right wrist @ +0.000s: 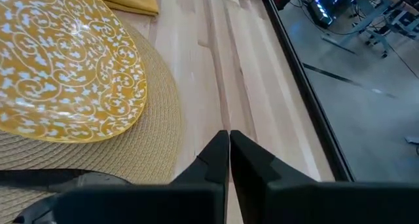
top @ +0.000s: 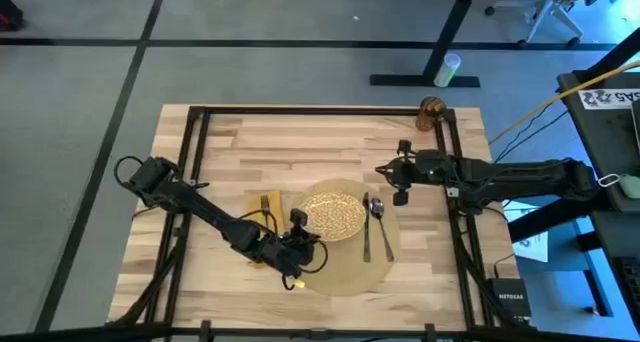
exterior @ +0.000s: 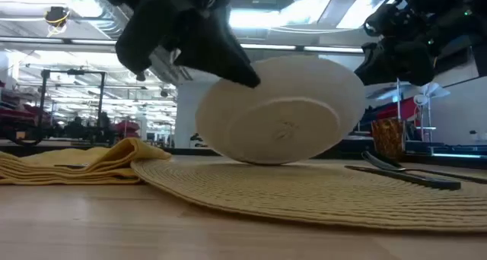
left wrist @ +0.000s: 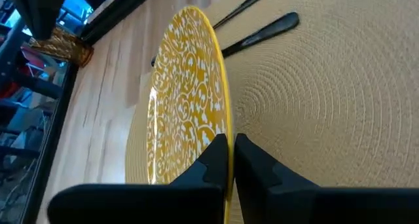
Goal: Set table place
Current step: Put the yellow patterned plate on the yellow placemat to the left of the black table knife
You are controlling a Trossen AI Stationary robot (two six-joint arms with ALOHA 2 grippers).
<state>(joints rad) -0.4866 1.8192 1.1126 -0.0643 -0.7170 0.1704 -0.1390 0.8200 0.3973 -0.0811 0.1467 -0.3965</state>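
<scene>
- Left gripper [top: 298, 220] pinches the near rim of the plate [top: 333, 214], fingers [left wrist: 213, 160] closed tight on its edge.
- Plate tilted, far edge resting on the placemat [top: 345, 267], gripped side raised; it needs lowering flat.
- Spoon [top: 377, 222] and knife [top: 366, 232] just right of the plate.
- Right gripper [top: 399, 172] waits apart, fingers closed, empty.
</scene>
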